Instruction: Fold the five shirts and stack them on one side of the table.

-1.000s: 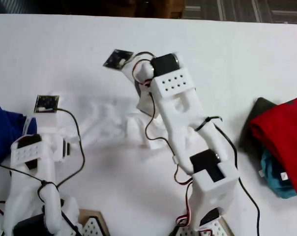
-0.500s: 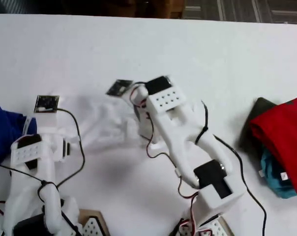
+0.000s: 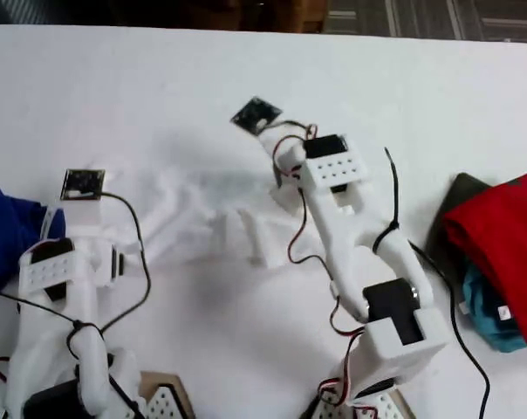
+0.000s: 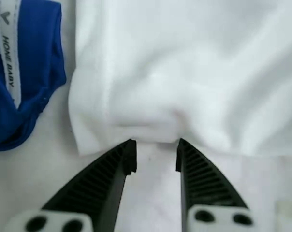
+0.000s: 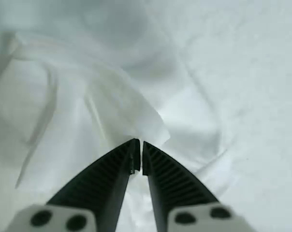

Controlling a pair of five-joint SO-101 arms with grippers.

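Folding white shirt [image 3: 198,223]: right end effector [image 5: 138,157] pinches a fold; left end effector [image 4: 153,157] open at its edge. Close left first, then lift evenly.

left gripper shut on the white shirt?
No: in the left wrist view the left gripper has its fingers apart with a clear gap between them, the tips just at the white shirt's edge.

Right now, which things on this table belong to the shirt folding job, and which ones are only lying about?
Belong to the job: white shirt; left hand, open at the white shirt's edge; right hand, pinching it.

Only there besides: blue shirt, red shirt, teal shirt, dark shirt, table, arm cable.
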